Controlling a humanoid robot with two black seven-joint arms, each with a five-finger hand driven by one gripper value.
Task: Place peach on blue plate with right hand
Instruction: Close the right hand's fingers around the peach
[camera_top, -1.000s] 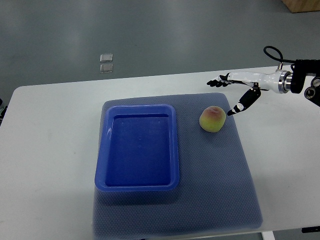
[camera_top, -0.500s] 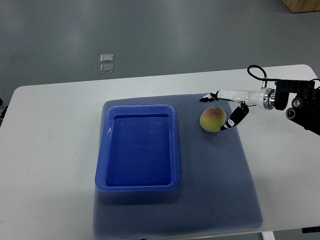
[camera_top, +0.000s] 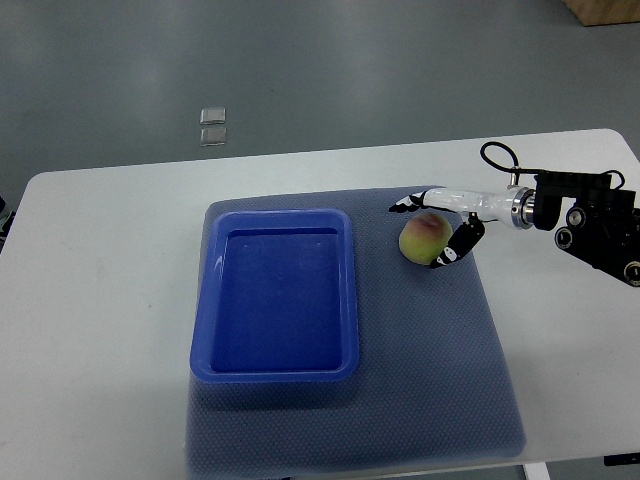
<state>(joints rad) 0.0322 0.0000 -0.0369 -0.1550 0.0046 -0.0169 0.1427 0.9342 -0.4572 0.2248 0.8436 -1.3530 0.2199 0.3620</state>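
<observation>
A yellow-green peach with a pink blush (camera_top: 422, 238) sits on the grey mat (camera_top: 440, 340), just right of the blue plate (camera_top: 276, 297), a deep rectangular tray. My right hand (camera_top: 422, 232) comes in from the right edge and is around the peach: its fingers (camera_top: 408, 203) reach over the far side and the thumb (camera_top: 454, 247) lies against the near right side. The fingers are still spread, not closed on the fruit. The peach rests on the mat. The left hand is out of view.
The mat lies on a white table (camera_top: 100, 300). The robot's forearm and wrist housing (camera_top: 585, 210) hang over the table's right part. Two small square tiles (camera_top: 212, 125) lie on the floor beyond the table.
My right hand has moved left and nearer, from beside the peach to around it. The thumb now touches the peach's near right side. The peach has not moved.
</observation>
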